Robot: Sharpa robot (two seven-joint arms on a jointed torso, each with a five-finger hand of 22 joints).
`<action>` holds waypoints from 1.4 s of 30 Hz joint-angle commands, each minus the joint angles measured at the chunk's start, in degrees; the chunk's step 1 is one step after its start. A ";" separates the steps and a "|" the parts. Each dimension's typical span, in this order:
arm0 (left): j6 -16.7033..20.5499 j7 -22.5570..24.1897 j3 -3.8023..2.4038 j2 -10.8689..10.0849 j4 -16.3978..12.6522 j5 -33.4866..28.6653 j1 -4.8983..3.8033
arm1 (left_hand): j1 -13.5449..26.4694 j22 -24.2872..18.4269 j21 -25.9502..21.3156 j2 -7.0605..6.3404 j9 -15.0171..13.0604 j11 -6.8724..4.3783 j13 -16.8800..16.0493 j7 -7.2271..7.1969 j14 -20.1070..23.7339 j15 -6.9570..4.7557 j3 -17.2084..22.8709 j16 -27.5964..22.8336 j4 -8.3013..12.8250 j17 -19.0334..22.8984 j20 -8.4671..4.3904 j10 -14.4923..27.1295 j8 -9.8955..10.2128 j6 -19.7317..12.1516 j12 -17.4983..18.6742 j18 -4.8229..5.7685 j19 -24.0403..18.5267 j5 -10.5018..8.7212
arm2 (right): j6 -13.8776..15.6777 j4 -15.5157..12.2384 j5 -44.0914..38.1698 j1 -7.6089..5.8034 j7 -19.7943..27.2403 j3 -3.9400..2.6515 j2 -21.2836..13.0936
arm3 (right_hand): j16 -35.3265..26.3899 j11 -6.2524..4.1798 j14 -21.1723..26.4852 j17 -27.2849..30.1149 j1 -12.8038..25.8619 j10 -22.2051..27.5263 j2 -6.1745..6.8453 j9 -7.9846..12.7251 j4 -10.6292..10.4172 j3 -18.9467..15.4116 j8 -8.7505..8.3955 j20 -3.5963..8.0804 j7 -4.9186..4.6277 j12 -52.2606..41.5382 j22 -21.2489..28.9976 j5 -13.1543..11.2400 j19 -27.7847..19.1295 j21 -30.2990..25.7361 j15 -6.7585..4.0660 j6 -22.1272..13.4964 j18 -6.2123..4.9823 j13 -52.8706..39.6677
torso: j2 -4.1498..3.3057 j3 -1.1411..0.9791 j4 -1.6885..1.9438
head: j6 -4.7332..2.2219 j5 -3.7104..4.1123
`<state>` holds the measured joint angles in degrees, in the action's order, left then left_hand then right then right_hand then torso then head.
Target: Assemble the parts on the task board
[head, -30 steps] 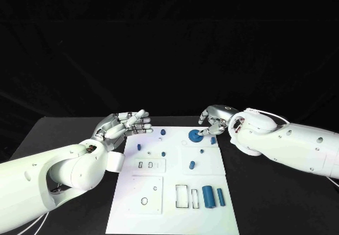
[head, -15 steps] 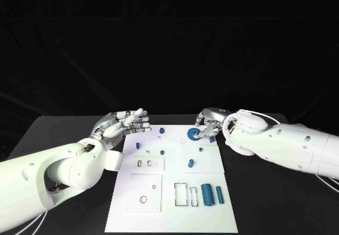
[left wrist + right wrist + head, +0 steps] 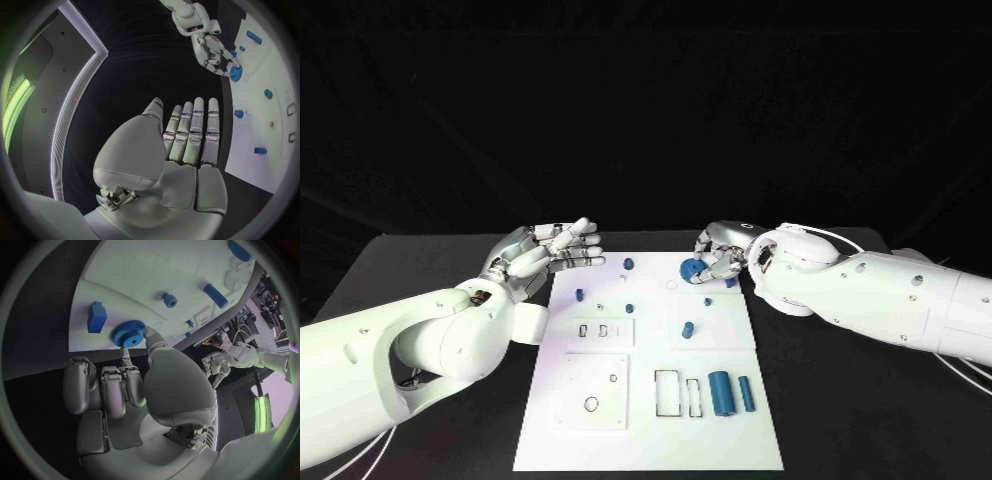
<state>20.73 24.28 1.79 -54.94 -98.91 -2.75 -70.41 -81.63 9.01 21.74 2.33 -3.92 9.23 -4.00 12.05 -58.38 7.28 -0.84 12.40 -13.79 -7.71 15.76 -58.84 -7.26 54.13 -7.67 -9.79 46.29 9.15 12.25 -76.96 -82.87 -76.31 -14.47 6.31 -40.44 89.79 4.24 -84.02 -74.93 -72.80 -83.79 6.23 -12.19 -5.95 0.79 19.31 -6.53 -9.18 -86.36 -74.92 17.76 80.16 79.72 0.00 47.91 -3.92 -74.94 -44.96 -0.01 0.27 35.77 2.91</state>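
The white task board (image 3: 653,400) lies mid-table. At its far edge my right hand (image 3: 720,254) pinches a blue gear (image 3: 691,267) between thumb and a fingertip, just over the board. In the right wrist view the gear (image 3: 129,333) sits at the fingertips (image 3: 125,356), next to a blue block (image 3: 96,316). My left hand (image 3: 545,254) hovers beside the board's far left corner, fingers straight and apart, holding nothing. Its bare palm (image 3: 181,150) fills the left wrist view, with the right hand (image 3: 211,50) and gear (image 3: 235,74) beyond.
Blue parts dot the board: a thick cylinder (image 3: 721,393) and a thin rod (image 3: 749,392) near the front right, a peg (image 3: 687,329) mid-board, small pegs (image 3: 629,264) (image 3: 578,295) farther back. Empty slots (image 3: 669,396) lie beside the cylinder. Black table (image 3: 862,400) surrounds the board.
The view has shifted slightly. The right hand has stayed closed on the gear and moved only a little. The left hand has barely moved.
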 commanded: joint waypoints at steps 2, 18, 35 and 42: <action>-1.18 0.32 -0.04 0.08 -0.05 0.03 -0.07 | -0.30 -0.07 -0.01 0.14 0.04 0.42 0.06 0.31 0.17 0.29 -0.05 -0.31 0.22 -0.08 0.09 0.03 0.33 0.15 0.32 -0.66 -0.08 0.05 | -0.62 0.43 -0.07 0.09 0.27 -0.03 0.23 | 0.21 0.29 -5.98 -15.07 -0.37 -0.81 -0.95 -0.13 -0.21 -0.02 0.57 -0.01 0.10 -0.27 -0.90 0.38 0.28 0.09 0.42 -0.28 0.43 -9.36 | -0.01 -0.01 0.07 | 0.28 0.05; -1.28 -0.42 -0.04 0.11 -0.19 0.03 -0.07 | -0.30 -0.08 -0.02 0.21 0.04 0.44 0.06 0.34 0.21 0.31 -0.03 -0.37 0.19 -0.08 0.10 0.05 0.38 0.15 0.38 -0.66 -0.11 0.05 | -2.49 1.89 -0.21 0.23 0.47 -0.03 0.64 | 0.21 -0.25 -5.98 -15.07 -2.19 -2.02 -4.27 -0.01 0.10 2.53 1.88 0.23 0.70 -1.01 -2.68 -0.19 1.25 1.20 0.04 1.86 0.75 -10.63 | 0.06 0.00 0.04 | 0.43 -0.23; -1.32 -0.85 -0.03 0.15 -0.42 0.00 -0.07 | -0.31 -0.09 -0.02 0.25 0.04 0.46 0.06 0.36 0.23 0.32 -0.01 -0.41 0.19 -0.08 0.11 0.06 0.41 0.14 0.42 -0.66 -0.12 0.06 | 5.21 -0.69 -7.48 0.49 -0.69 -0.03 0.46 | 0.21 -1.04 -5.98 -15.07 -2.83 -3.52 -4.35 0.53 0.99 4.98 1.37 0.81 1.55 -1.89 -5.07 -0.34 2.81 2.83 -0.62 4.66 1.30 -12.16 | 0.07 0.05 0.00 | 0.16 -0.39; -1.25 -0.75 -0.03 0.08 -0.56 0.00 -0.07 | -0.34 -0.11 -0.03 0.29 0.04 0.48 0.07 0.37 0.27 0.34 0.01 -0.46 0.20 -0.08 0.12 0.08 0.45 0.13 0.47 -0.66 -0.14 0.06 | 12.00 -4.06 -11.07 0.51 -1.30 -0.04 0.01 | 0.21 -1.22 -5.98 -15.07 -2.13 -4.00 -3.66 0.74 0.81 5.62 0.70 1.04 1.72 -2.17 -6.32 0.21 3.69 3.73 -0.83 5.33 1.61 -12.64 | 0.03 0.07 0.05 | -0.28 -0.54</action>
<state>20.61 23.19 1.79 -54.92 -99.30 -2.77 -70.41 -81.63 8.97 21.74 2.33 -3.91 9.23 -4.00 12.05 -58.18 7.48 -0.84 12.18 -13.79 -7.71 15.75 -58.84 -7.05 54.13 -7.53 -9.79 46.29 9.15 18.56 -80.34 -90.02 -75.78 -14.84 6.30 -40.38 89.79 3.22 -84.03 -74.91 -75.52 -84.00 2.37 -11.47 -5.11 6.02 20.24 -5.52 -7.95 -88.22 -74.92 17.76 83.44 83.16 -0.44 52.46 -3.03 -74.92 -44.90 0.05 0.29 35.66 2.43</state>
